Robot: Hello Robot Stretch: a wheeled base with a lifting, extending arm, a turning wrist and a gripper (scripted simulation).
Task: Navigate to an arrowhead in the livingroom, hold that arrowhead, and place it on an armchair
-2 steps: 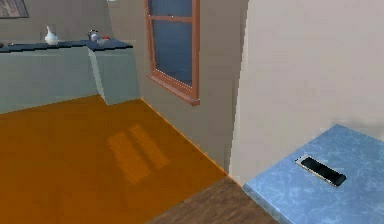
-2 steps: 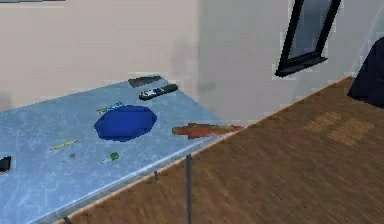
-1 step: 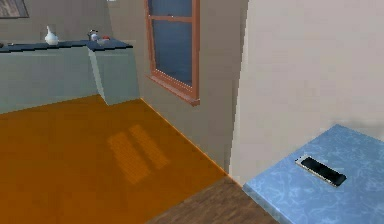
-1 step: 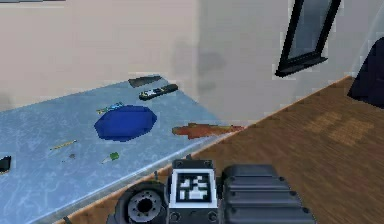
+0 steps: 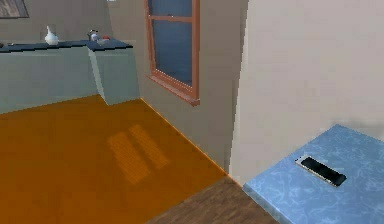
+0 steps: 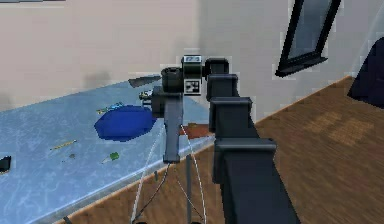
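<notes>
1. Orange-brown floor runs ahead to a pale counter with a dark top. A white vase and a small kettle-like thing stand on it.
2. Blue table against the wall on the arm's side. Its corner also shows low at the forward view's right.
3. Wood-framed window in the grey wall.
4. Dark arm reaches out over the table's edge.
5. Deep blue dish-like shape on the tabletop, just beside the gripper.
6. Finger state: cannot tell, nor whether they hold anything (table clutter lies right behind them).
7. Flat dark slab, phone-like, lies on the table corner.
8. Reddish scrap by the arm and small specks are scattered on the table. I cannot tell which is the arrowhead.
</notes>
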